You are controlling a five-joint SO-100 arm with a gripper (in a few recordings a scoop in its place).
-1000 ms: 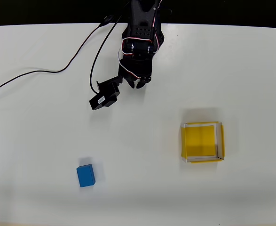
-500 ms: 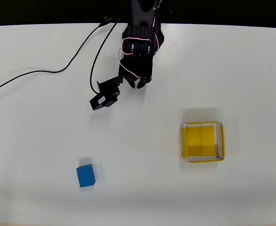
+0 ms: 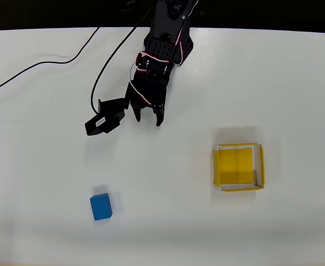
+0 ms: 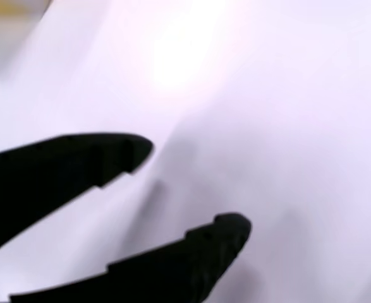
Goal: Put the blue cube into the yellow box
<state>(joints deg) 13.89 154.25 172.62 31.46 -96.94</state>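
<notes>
My claw (image 3: 148,118) is parted and empty; I'd swing down-left in the overhead view and straddle the blue cube (image 3: 101,206) squarely.

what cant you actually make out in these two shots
- Wrist view: the table is washed out by glare and blur; the yellow smear at the top left corner is too blurred to name.
- Wrist view: the end effector is a black silhouette, its finger surfaces unreadable.
- Overhead view: the arm's base is cut off by the dark top edge.
- Overhead view: the sides of the blue cube and the wall height of the yellow box are hidden by the top-down angle.
</notes>
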